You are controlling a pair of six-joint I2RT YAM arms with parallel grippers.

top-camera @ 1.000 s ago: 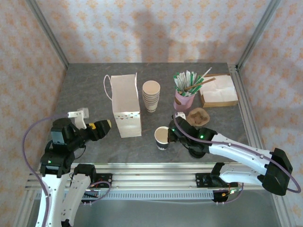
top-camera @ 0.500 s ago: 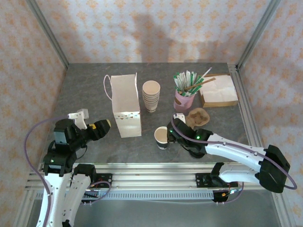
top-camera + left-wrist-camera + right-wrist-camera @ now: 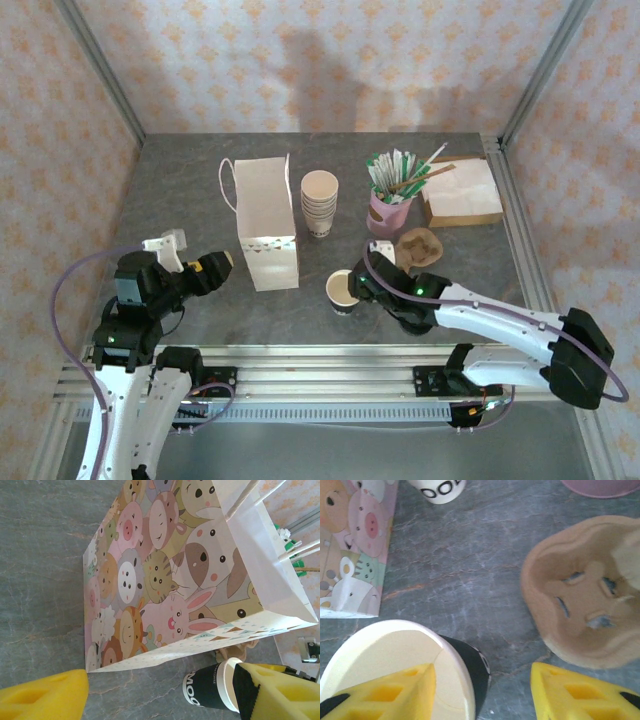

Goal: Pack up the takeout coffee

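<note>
The takeout coffee (image 3: 342,292) is a lidless paper cup with a black printed wall and a cream inside, standing upright on the table in front of the bag. My right gripper (image 3: 358,283) is open over its right rim. In the right wrist view, one yellow finger (image 3: 385,690) hangs over the cup's mouth (image 3: 385,650) and the other stands clear to the right, so this gripper (image 3: 482,690) grips nothing. The paper bag (image 3: 265,225) stands upright, its side printed with cartoon animals (image 3: 165,580). My left gripper (image 3: 215,265) is open and empty, pointing at the bag's near edge, with the cup (image 3: 210,687) beyond it.
A stack of lidless tan cups (image 3: 320,203) stands right of the bag. Behind the right gripper are a brown pulp cup carrier (image 3: 418,247), a pink cup of stirrers and packets (image 3: 390,200) and a pile of napkins (image 3: 460,192). Metal frame posts bound the table.
The right gripper's jaws have opened and let go of the cup's rim, and the cup stands on the table. The left arm has barely moved.
</note>
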